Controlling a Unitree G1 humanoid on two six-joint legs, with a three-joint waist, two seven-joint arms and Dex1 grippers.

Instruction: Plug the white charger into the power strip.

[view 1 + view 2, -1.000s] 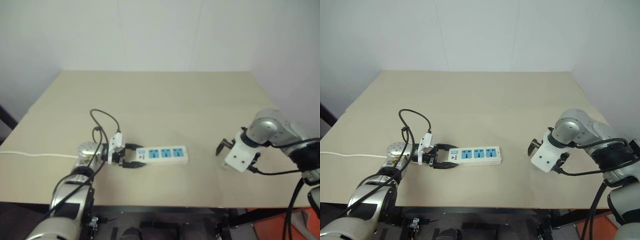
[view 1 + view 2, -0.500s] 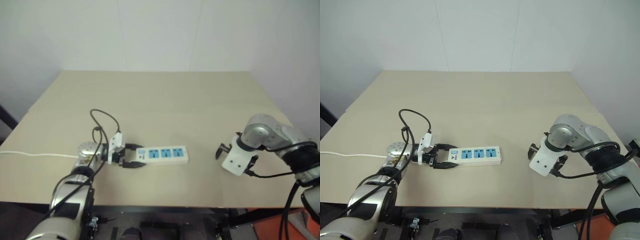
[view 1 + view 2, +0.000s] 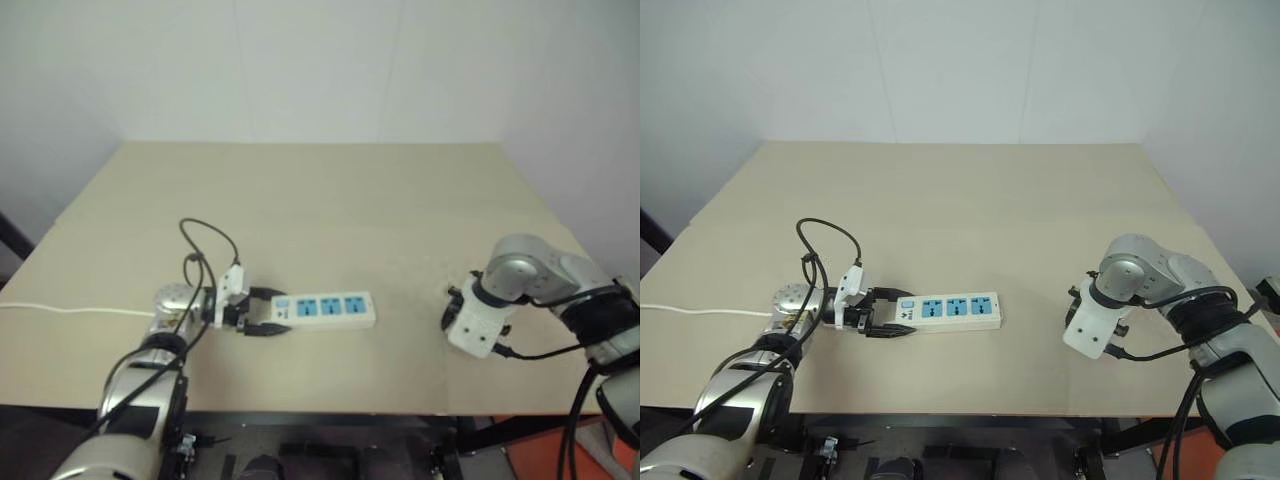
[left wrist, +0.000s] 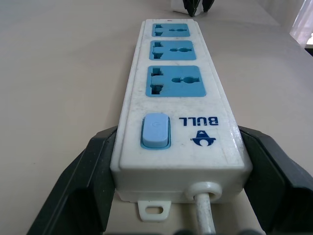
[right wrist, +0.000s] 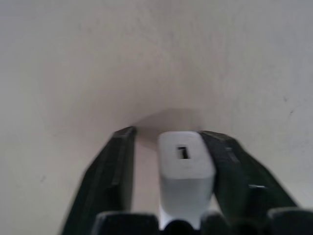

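Note:
The power strip (image 3: pixel 325 309), a white bar with three blue socket faces, lies flat near the table's front middle. My left gripper (image 3: pixel 278 311) is shut on its switch end, one black finger pressed against each long side (image 4: pixel 93 166). Off to the right, my right gripper (image 5: pixel 170 133) points down at the table. The white charger (image 5: pixel 186 161) stands upright between its fingers. One finger touches the charger and a narrow gap remains on the other side. In the head views the charger is hidden under the right gripper (image 3: pixel 1078 297).
The strip's thin white cord (image 3: pixel 60 308) runs left off the beige table (image 3: pixel 320 200). A black cable loop (image 3: pixel 210 240) rises above my left wrist. The table's front edge is close to both grippers.
My right gripper has sunk to the table and its fingers have drawn in around the charger. The left gripper and the power strip have stayed put.

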